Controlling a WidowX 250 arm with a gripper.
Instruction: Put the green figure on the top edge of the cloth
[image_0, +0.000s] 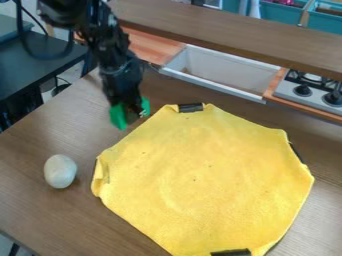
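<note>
The black gripper (132, 112) hangs down over the table, just left of the cloth's upper left edge. Green parts of the figure (118, 117) show at its lower left and right sides, the middle being hidden by the gripper. Whether the figure is held cannot be told. The yellow cloth (207, 175) lies spread out on the table, with dark clips or strips at several edges, one of them at its top edge.
A whitish egg-shaped object (60, 171) rests on the table (40, 215) left of the cloth. Behind the cloth are a white sink basin (217, 72), a stove (310, 90) and a long brown shelf (227, 32). A dark table (33, 62) stands at the upper left.
</note>
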